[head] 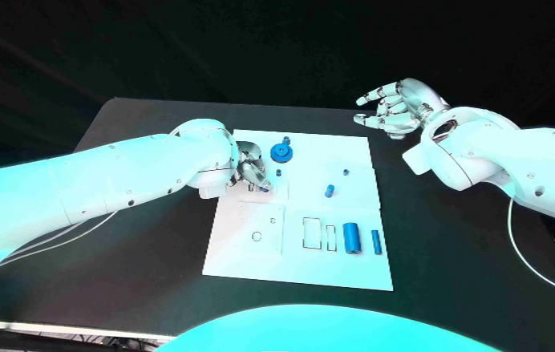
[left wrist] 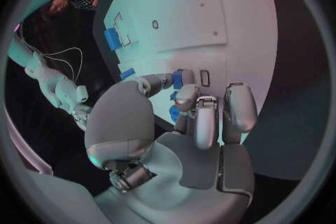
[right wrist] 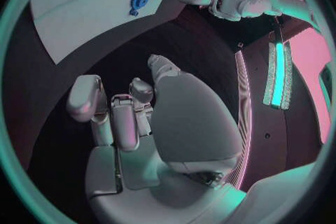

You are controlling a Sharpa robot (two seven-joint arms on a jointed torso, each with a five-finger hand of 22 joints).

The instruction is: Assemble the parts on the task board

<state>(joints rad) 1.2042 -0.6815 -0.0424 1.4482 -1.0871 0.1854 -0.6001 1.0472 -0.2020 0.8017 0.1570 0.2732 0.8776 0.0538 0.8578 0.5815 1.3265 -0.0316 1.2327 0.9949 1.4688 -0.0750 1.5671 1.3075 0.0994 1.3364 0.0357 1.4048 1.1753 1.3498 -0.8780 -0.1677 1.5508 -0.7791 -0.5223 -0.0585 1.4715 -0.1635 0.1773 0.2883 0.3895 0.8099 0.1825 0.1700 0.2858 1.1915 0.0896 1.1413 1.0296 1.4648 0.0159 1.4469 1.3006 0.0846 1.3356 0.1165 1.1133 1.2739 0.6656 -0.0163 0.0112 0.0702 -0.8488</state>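
My left hand (head: 251,172) hovers over the white board (head: 347,268), at its near-left part. My left wrist camera confirms what the head camera shows: a small blue piece (left wrist: 183,78) pinched at its fingertips. A round blue gear (head: 281,153) sits just beyond it. My right hand (head: 397,108) hovers past the board's far-right corner over the dark surface (head: 451,240), fingers loosely apart, holding nothing.

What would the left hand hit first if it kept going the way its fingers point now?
Probably the white task board.
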